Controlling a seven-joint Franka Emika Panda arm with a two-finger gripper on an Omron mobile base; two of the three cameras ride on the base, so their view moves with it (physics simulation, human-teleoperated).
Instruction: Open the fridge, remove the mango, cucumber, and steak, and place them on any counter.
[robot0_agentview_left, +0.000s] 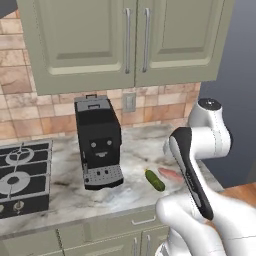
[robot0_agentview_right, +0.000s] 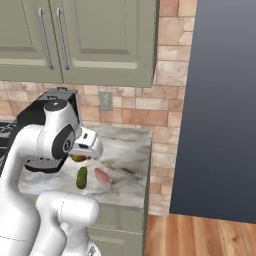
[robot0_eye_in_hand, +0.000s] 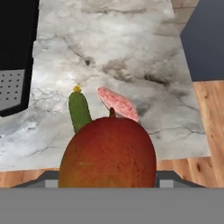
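The red and yellow-green mango (robot0_eye_in_hand: 108, 154) fills the near part of the hand view, held between the fingers of my gripper (robot0_agentview_right: 80, 156), which is shut on it above the counter (robot0_eye_in_hand: 109, 52). In the right base view the mango (robot0_agentview_right: 76, 158) peeks out under the white hand. Below it on the marbled counter (robot0_agentview_left: 135, 150) lie the dark green cucumber (robot0_eye_in_hand: 79, 111) (robot0_agentview_left: 155, 180) (robot0_agentview_right: 81, 177) and, just right of it, the pinkish steak (robot0_eye_in_hand: 118, 103) (robot0_agentview_left: 171, 174) (robot0_agentview_right: 103, 177). A plain dark wall stands right of the counter. My fingertips show on either side of the mango.
A black coffee machine (robot0_agentview_left: 99, 142) stands on the counter left of the cucumber, with a black stove (robot0_agentview_left: 22, 175) further left. Sage green upper cabinets (robot0_agentview_left: 125, 40) hang above. The counter ends at the right, over wooden floor (robot0_agentview_right: 200, 235).
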